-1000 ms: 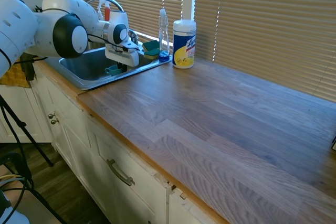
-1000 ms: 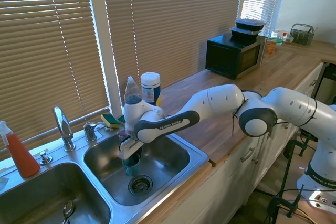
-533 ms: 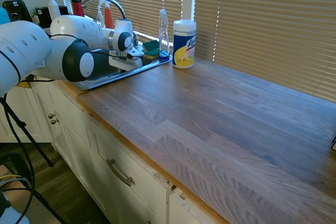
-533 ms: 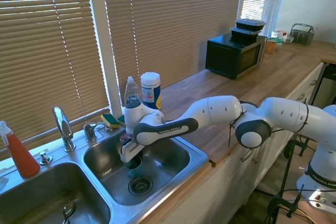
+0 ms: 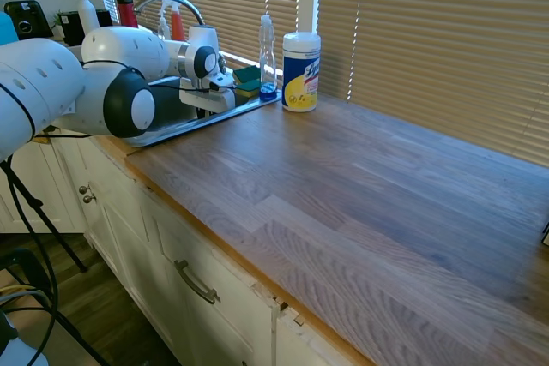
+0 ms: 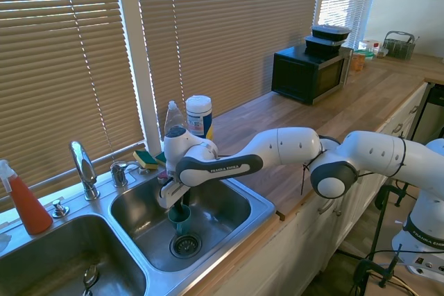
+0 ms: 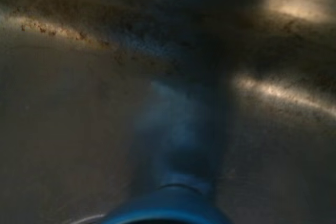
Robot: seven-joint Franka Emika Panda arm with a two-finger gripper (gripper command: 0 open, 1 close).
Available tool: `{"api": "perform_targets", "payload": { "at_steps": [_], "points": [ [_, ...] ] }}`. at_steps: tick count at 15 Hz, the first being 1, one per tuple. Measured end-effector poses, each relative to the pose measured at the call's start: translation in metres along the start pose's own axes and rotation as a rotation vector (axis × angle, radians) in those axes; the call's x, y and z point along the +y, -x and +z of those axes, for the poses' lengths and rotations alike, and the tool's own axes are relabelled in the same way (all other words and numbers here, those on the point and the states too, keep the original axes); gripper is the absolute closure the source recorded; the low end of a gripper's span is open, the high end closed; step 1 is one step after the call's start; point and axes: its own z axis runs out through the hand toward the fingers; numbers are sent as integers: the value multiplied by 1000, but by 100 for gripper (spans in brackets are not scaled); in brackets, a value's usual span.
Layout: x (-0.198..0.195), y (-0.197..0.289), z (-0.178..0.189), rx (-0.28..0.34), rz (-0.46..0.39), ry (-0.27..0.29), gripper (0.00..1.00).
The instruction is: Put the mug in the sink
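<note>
Hiding the claw's fingertips, the mug (image 6: 180,218) stands upright in the sink (image 6: 229,233).

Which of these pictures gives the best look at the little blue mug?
The second exterior view: the mug stands upright in the sink basin beside the drain, directly under the gripper. The first exterior view hides it behind the arm. The wrist view shows only a blurred blue shape.

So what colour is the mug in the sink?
Teal-blue mug, clearest in the second exterior view.
</note>
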Motion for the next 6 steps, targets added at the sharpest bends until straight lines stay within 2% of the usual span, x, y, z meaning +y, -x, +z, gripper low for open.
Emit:
{"api": "perform_targets", "payload": {
  "at_steps": [6],
  "points": [
    [-5, -10, -50, 68, 10, -36, 0]
  ]
}}
